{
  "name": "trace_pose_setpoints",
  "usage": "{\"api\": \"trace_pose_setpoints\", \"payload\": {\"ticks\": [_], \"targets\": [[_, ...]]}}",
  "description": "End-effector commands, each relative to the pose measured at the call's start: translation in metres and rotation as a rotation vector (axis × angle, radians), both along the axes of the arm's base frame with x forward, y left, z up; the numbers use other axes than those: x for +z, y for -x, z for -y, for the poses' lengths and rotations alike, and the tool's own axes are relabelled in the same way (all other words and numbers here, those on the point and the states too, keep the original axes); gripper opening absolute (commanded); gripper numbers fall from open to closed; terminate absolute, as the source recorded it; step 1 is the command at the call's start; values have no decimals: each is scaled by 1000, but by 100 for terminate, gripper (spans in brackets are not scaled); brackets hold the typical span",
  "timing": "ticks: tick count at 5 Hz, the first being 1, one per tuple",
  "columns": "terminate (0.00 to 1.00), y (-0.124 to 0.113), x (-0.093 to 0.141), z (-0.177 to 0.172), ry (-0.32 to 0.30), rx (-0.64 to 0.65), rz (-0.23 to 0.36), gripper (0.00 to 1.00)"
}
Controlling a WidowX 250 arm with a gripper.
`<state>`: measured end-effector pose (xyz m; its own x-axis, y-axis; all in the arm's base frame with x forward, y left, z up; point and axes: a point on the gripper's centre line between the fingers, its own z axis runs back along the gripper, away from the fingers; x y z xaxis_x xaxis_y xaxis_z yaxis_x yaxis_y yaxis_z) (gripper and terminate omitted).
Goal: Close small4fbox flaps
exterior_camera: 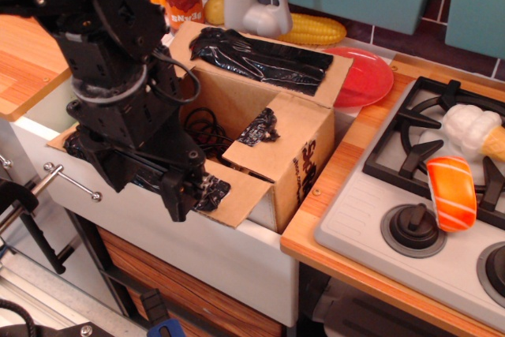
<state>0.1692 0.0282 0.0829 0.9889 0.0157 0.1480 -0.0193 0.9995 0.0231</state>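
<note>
box: small4fbox (pixel 304 165) sits in the white sink (pixel 229 254), centre of frame, corner toward the camera; print on its right face unreadable from here
my gripper (pixel 193 189): at the box's 7 o'clock edge, tips down just past the near flap's outer edge; can't tell if the fingers are apart or together, arm body hides them
near flap: tilted outward, black tape (pixel 211 189) behind my fingers, no contact seen at the tips
right flap (pixel 276 136): folded in, roughly level, crumpled tape patch (pixel 259 128) on it
far flap (pixel 264 57): at 12 o'clock, standing open and leaning back, long strip of shiny black tape across it
left flap (pixel 67 141): at 9 o'clock, mostly hidden behind my arm, only a sliver shows
inside: dark cable coil (pixel 203 128) visible through the gap between flaps
red plate (pixel 364 76): 2 o'clock of box, just behind the far flap's corner
faucet (pixel 251 1): 12 o'clock, behind the box
corn (pixel 314 31), can (pixel 183 1): along the back wall
stove (pixel 426 195): 3 o'clock, with salmon sushi (pixel 451 192) and ice cream cone (pixel 477 133) on it
</note>
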Motion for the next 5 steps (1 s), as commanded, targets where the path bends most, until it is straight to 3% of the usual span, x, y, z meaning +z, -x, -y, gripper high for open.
{"api": "trace_pose_setpoints", "payload": {"ticks": [1,5], "targets": [[0,0,0,0,0,0,0,100],[0,-1,-37,-5,103,1,30,100]]}}
